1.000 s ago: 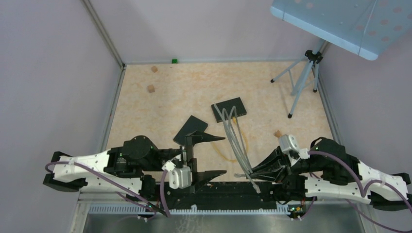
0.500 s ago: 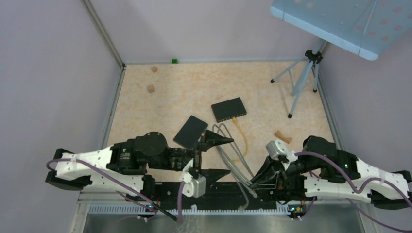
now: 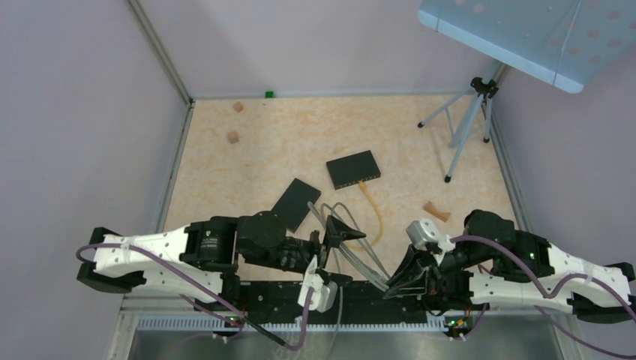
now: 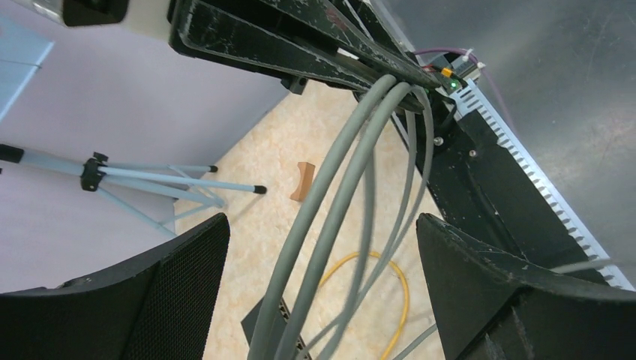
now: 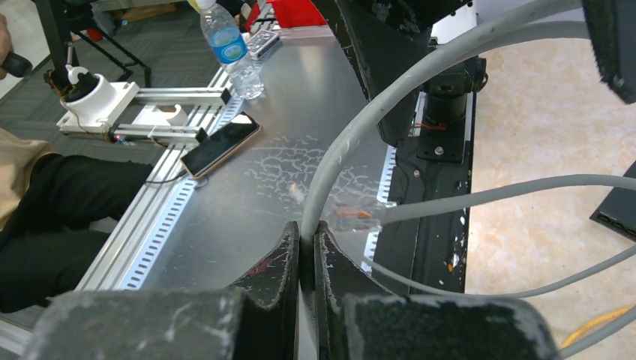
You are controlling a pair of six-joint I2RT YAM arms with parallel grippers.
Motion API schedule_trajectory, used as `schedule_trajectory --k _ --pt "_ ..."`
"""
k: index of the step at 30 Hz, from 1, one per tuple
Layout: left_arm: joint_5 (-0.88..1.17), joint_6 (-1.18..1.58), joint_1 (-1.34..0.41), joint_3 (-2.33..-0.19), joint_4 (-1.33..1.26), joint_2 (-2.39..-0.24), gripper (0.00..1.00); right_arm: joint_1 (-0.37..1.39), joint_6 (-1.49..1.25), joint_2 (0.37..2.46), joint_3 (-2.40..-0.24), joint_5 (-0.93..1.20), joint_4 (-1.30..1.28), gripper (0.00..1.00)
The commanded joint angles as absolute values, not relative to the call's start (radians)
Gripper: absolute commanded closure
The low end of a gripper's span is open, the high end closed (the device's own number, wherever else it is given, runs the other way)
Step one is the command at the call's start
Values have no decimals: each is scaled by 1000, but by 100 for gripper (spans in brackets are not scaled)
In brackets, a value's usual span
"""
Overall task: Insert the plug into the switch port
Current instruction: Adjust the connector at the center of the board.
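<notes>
The black switch (image 3: 353, 169) lies flat mid-table, and a corner of it with its ports shows in the left wrist view (image 4: 259, 328). A grey cable (image 3: 356, 247) loops between the arms. My right gripper (image 3: 391, 283) is shut on this cable (image 5: 352, 127) a short way from its end. The clear plug (image 5: 352, 216) with orange contacts hangs free beside my right gripper (image 5: 307, 236), over the metal shelf. My left gripper (image 3: 337, 253) is open, and the grey cable loops (image 4: 337, 217) pass between its fingers (image 4: 172, 292) without touching them.
A yellow cable (image 3: 373, 210) runs from the switch. A second flat black box (image 3: 295, 203) lies left of it. Small wooden blocks (image 3: 233, 137) (image 3: 435, 211) are scattered. A tripod (image 3: 465, 127) stands at the far right. A bottle (image 5: 231, 51) and phone (image 5: 220, 148) sit on the shelf.
The grey cable loops have been dragged off the switch toward the near edge. My left arm has turned, so its open fingers now straddle the loops.
</notes>
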State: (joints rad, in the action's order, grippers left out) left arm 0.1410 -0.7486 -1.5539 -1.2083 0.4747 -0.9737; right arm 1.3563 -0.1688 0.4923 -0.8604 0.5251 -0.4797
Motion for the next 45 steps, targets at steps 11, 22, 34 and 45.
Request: schedule_trajectory --k 11,22,34,45 --pt "60 -697 -1554 -1208 543 -1053 43 1352 -136 502 -921 541 -442 100" --pt "-110 -555 -1532 -1122 376 -1013 100 1351 -93 469 -970 317 -531 70" --pt "46 -129 -1223 -1269 335 -1320 100 1352 -49 296 -991 -292 -501 61" --pt "280 247 -914 -1392 198 -1663 98 1351 -125 354 -963 -537 -546 54"
